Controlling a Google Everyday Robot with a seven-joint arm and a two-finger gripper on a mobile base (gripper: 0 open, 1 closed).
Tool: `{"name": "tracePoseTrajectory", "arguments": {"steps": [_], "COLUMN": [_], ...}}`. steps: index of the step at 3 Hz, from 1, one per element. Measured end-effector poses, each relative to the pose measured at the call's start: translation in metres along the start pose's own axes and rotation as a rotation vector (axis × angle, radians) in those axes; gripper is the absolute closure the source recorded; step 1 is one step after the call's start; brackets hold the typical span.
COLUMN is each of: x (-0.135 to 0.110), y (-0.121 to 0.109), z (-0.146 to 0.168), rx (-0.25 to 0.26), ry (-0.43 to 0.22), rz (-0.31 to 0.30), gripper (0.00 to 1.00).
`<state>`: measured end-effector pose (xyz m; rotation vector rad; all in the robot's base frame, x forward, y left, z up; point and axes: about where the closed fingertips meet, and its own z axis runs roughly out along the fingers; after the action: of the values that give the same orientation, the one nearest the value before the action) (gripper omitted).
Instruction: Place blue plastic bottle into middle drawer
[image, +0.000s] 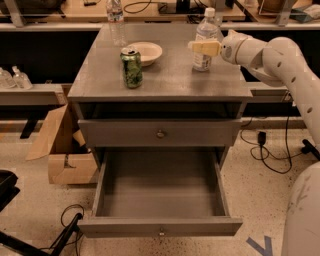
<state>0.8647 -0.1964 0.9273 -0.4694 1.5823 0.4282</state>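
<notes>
The gripper (204, 48) was at the blue plastic bottle (205, 31).
It crossed the upright bottle's label; its hold could not be told. The middle drawer (160, 232) stood open.

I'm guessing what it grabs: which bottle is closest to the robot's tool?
The blue plastic bottle with the white cap, on the cabinet top's right; the tool is at its label. The slimmer bottle stands back left.

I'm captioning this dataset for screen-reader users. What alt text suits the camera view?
The end effector of a white robot arm is at the blue plastic bottle standing on a grey cabinet top. Below, the middle drawer is pulled open and empty; a green can and a pale bowl stand on the top.
</notes>
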Motion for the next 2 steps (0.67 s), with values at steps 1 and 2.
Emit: {"name": "tracePoseTrajectory", "arguments": {"steps": [1, 2], "x": [-0.002, -0.013], "y": [0.008, 0.018], "z": [0.018, 0.028], "rx": [-0.035, -0.076], "ry": [-0.021, -0.045], "rz": [0.026, 0.023], "gripper": [0.16, 0.39]}}
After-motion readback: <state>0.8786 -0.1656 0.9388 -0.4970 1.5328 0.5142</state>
